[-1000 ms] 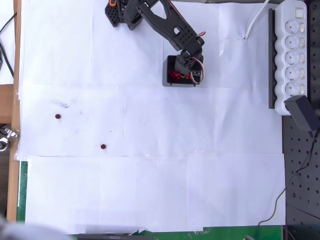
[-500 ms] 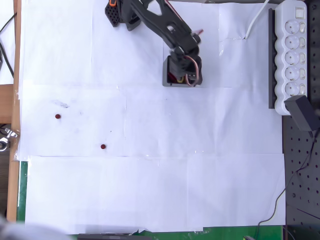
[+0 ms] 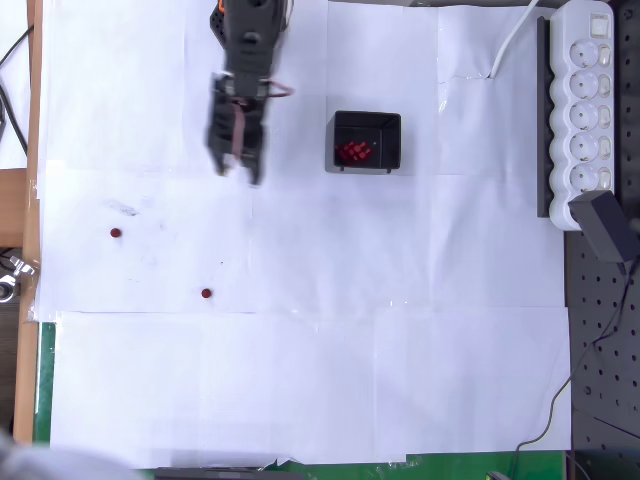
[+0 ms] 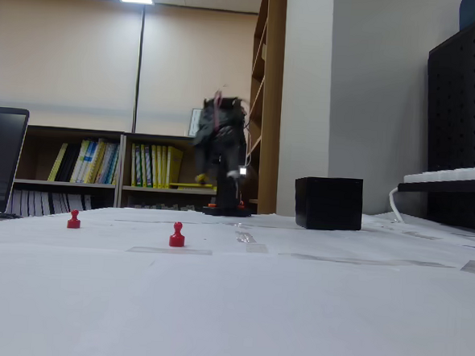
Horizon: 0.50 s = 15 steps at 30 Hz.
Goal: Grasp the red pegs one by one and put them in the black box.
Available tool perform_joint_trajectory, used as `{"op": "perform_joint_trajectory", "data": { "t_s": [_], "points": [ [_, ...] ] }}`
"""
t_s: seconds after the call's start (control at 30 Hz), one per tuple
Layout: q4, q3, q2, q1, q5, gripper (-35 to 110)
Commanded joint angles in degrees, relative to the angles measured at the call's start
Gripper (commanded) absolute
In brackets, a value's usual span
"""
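On the left side of the overhead view, two small dark-red round pegs lie on the white paper that covers the bench [image 3: 300, 380]: one peg [image 3: 116, 233] far left, the other peg [image 3: 206, 293] a little lower and more to the right, well apart from each other. In the fixed view both stand upright, the first peg [image 4: 74, 219] behind and the second peg [image 4: 177, 236] nearer to the camera. Above them in the overhead view, the black claw [image 3: 236, 170] hangs over bare paper with its tips toward the pegs; it is blurred, so I cannot tell if its fingers are spread or pressed together, and nothing red shows between them. To the right, well apart from the claw, stands the small square black open-topped box [image 3: 392, 160], with a heap of red pegs [image 3: 353, 151] already inside. At the far right lies a white power strip [image 3: 584, 100]. The step in hand seems to be the reach for the next peg. To do it well, I think the claw should come straight down over one peg with the fingers open on both sides of its thin stem, not from the side, because so light a piece may tip over or roll away at a touch.
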Motion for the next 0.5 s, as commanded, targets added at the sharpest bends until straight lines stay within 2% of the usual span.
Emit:
{"op": "perform_joint_trajectory", "data": {
  "t_s": [0.0, 0.2, 0.47],
  "points": [
    [-15.38, -2.11, 5.62, 5.98, 2.46, 21],
    [-36.04, -2.46, 19.69, 7.82, 0.35, 21],
    [-44.47, 10.81, 38.76, 8.61, -1.76, 21]
  ]
}}
